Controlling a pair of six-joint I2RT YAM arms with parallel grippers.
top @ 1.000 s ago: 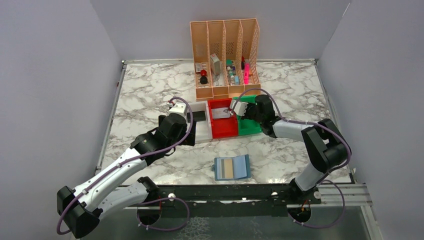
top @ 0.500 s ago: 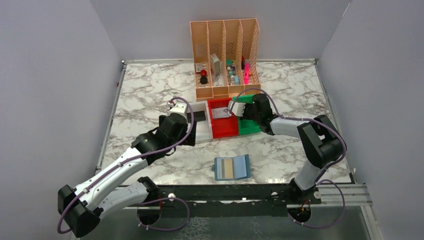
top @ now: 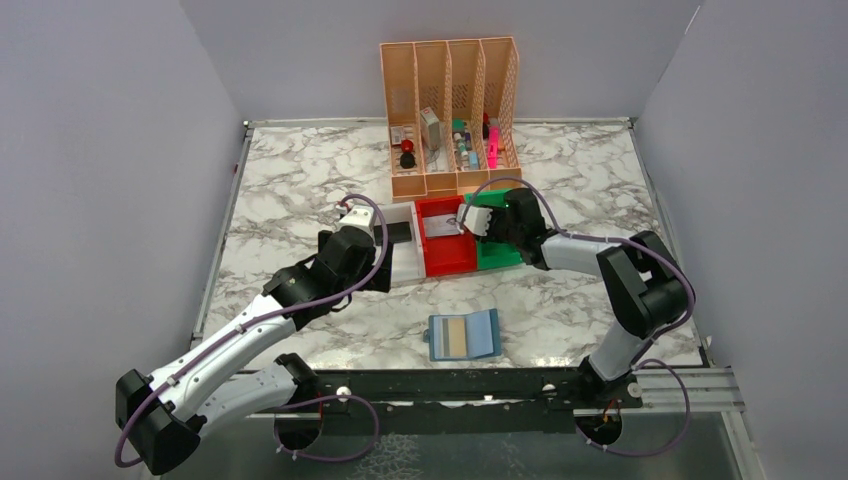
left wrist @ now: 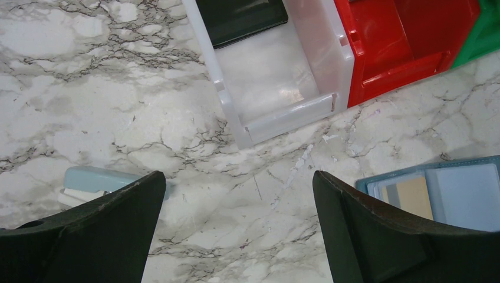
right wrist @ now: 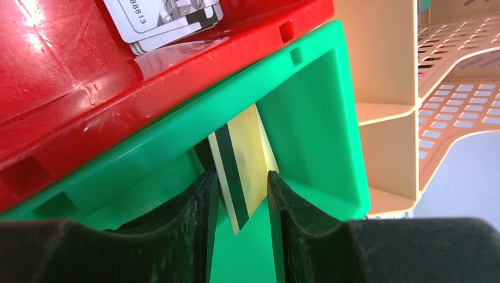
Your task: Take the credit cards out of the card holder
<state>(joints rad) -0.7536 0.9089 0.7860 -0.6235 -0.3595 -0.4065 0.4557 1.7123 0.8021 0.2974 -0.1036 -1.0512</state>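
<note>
The teal card holder (top: pixel 464 336) lies open on the marble near the front edge, a tan credit card (top: pixel 455 337) showing in its left pocket; the left wrist view catches the holder (left wrist: pixel 466 194) at its right edge. My right gripper (top: pixel 470 220) reaches into the green bin (right wrist: pixel 306 88). Its jaws (right wrist: pixel 242 183) stand apart around a yellow card with a black stripe (right wrist: pixel 242 159), which leans loose on the bin's floor. My left gripper (left wrist: pixel 239 177) hangs wide open over bare marble in front of the white bin (left wrist: pixel 283 112), holding nothing.
White, red (top: pixel 445 255) and green bins sit side by side mid-table, the peach mesh organizer (top: pixel 450 110) behind them. Silvery cards (right wrist: pixel 165 20) lie in the red bin and a black card (left wrist: pixel 242 17) in the white one. A pale blue object (left wrist: pixel 94 180) lies beside my left finger.
My right gripper's jaws have parted, letting go of the yellow card inside the green bin. The left arm and the card holder have not moved.
</note>
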